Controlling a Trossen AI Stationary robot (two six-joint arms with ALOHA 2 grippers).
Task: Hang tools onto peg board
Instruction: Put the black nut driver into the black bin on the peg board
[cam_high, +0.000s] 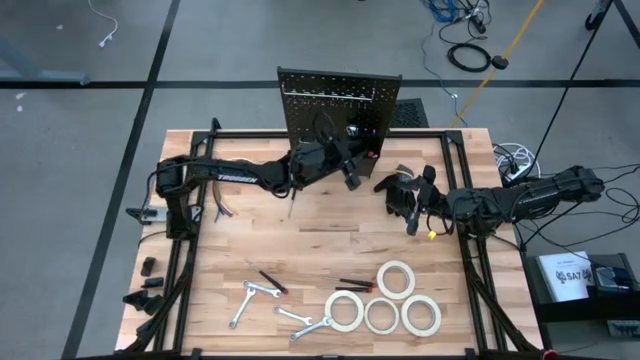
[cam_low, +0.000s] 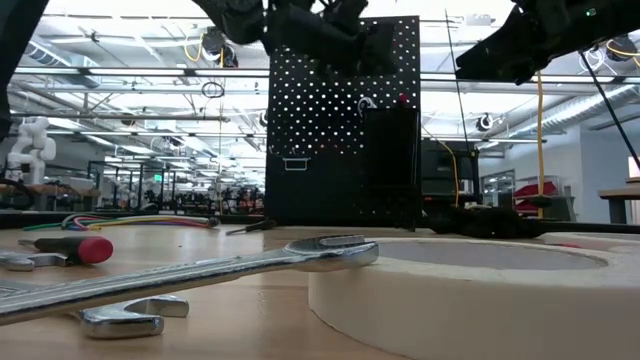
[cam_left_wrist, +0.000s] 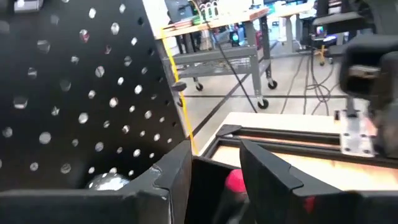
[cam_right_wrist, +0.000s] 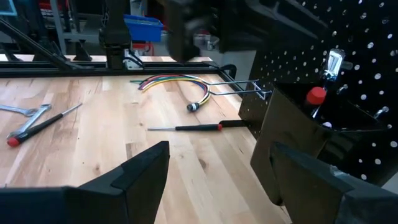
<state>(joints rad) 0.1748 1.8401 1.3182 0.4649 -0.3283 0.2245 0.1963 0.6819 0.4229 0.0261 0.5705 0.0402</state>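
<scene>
The black peg board (cam_high: 340, 100) stands upright at the table's far edge, with a black box bin (cam_right_wrist: 323, 137) on its front. A red-capped tool (cam_right_wrist: 316, 95) and a silver tool (cam_right_wrist: 333, 62) stand in the bin. My left gripper (cam_high: 350, 178) is up against the board's front, over the bin, fingers apart (cam_left_wrist: 214, 149), and a red handle end (cam_left_wrist: 236, 180) shows between them. My right gripper (cam_high: 410, 215) is open and empty (cam_right_wrist: 219, 149), to the right of the board. Wrenches (cam_high: 250, 300), screwdrivers (cam_high: 270, 282) and several white tape rolls (cam_high: 396, 280) lie near the table's front edge. My left gripper stands with its fingers above the red handle end (cam_left_wrist: 236, 180), pointing nearly level. The handle end lies below the fingers, clear of both.
A thin screwdriver (cam_right_wrist: 186, 127) and a bundle of coloured cable (cam_right_wrist: 180, 84) lie on the table in front of the board's left side. Metal hooks (cam_right_wrist: 242, 92) stick out of the board. Bare wood lies between the board and the tools at the front.
</scene>
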